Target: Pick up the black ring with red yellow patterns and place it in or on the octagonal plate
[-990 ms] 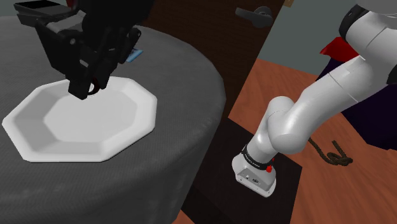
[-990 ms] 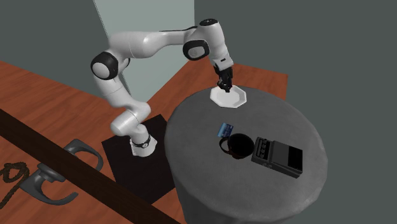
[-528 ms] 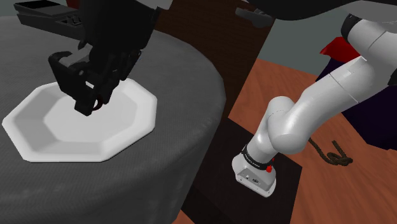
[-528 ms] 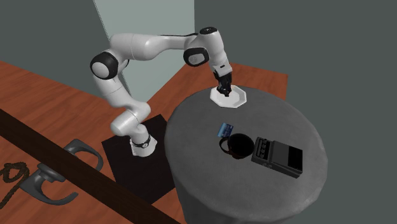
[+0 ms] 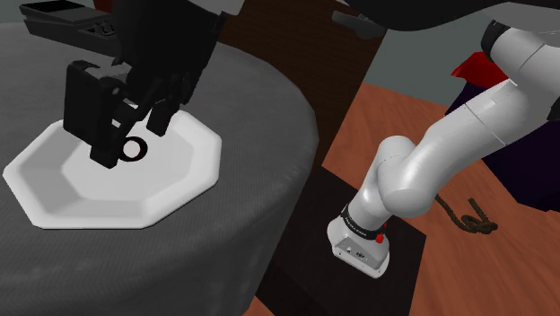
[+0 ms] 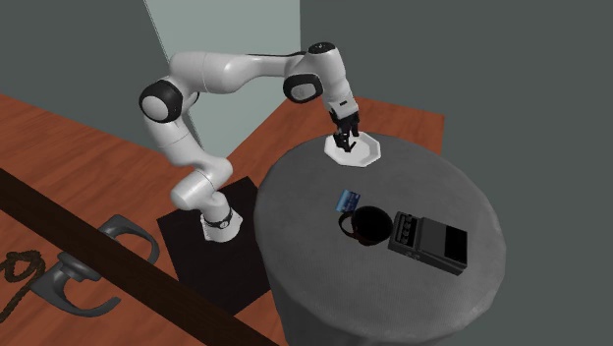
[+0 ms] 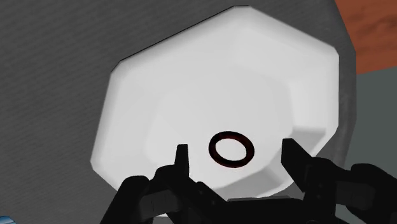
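A small black ring (image 7: 231, 149) with a dark reddish edge is falling, tilted, just above the white octagonal plate (image 7: 210, 76), free of both fingers. My gripper (image 7: 235, 153) hangs open just above it, one fingertip on each side of the ring. In the shoulder view the ring (image 5: 133, 149) is in the air above the plate (image 5: 193, 171), between the open fingertips (image 5: 126, 135). In the second exterior view the gripper (image 6: 345, 141) stands over the plate (image 6: 367, 154) at the far edge of the round grey table (image 6: 314, 265).
On the table's near half sit a black box-shaped device (image 6: 427, 241), a black round object (image 6: 368, 224) and a small blue item (image 6: 346, 201). The table's edge (image 5: 301, 135) drops to a wooden floor, where a coiled rope (image 5: 471, 218) lies.
The gripper came down onto the plate and its fingers opened. The ring, held a second ago, now is falling loose towards the plate between them.
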Robot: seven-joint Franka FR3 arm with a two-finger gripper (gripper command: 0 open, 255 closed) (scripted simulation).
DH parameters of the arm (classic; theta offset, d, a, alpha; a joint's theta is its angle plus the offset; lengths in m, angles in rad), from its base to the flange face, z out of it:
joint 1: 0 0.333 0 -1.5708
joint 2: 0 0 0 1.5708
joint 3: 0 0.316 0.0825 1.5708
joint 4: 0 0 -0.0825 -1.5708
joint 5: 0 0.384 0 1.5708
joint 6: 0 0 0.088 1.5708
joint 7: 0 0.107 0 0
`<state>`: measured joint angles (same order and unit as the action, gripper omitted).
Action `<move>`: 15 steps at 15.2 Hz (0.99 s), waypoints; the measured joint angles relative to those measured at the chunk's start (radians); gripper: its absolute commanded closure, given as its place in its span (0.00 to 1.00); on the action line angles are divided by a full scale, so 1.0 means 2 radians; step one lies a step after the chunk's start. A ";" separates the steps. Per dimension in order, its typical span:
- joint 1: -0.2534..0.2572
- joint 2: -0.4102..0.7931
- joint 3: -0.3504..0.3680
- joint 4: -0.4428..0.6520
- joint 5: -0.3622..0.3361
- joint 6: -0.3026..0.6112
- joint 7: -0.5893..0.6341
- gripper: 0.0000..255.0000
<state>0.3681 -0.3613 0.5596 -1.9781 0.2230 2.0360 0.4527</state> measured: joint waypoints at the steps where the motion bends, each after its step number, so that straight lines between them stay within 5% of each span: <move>1: 0.000 0.000 0.000 0.000 0.000 0.000 0.000 0.00; 15: 0.001 -0.017 -0.016 0.045 0.004 -0.062 -0.003 0.00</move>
